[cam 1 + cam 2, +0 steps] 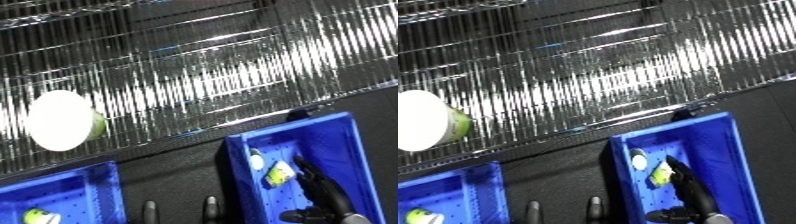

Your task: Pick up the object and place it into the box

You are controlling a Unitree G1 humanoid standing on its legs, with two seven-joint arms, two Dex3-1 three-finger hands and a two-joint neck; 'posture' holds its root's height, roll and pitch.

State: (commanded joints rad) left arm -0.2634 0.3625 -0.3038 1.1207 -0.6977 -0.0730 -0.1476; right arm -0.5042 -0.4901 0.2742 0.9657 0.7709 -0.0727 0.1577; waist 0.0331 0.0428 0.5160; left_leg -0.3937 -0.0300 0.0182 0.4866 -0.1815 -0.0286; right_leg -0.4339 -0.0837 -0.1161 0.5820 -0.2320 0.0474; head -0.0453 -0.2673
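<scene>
Fingers (313,172) of the right hand (333,197) reach straight beside, not around, the yellow-white object (280,173) inside the right blue bin (342,131), suggesting the placing step, so withdrawal comes next.

Head stereo pair, downward over bins (342,122)

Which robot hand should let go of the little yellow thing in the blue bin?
The right robot hand. It already reaches into the right blue bin, with its fingertips at the yellow-and-white object. Of the left robot hand only fingertips show, between the bins, away from it.
</scene>
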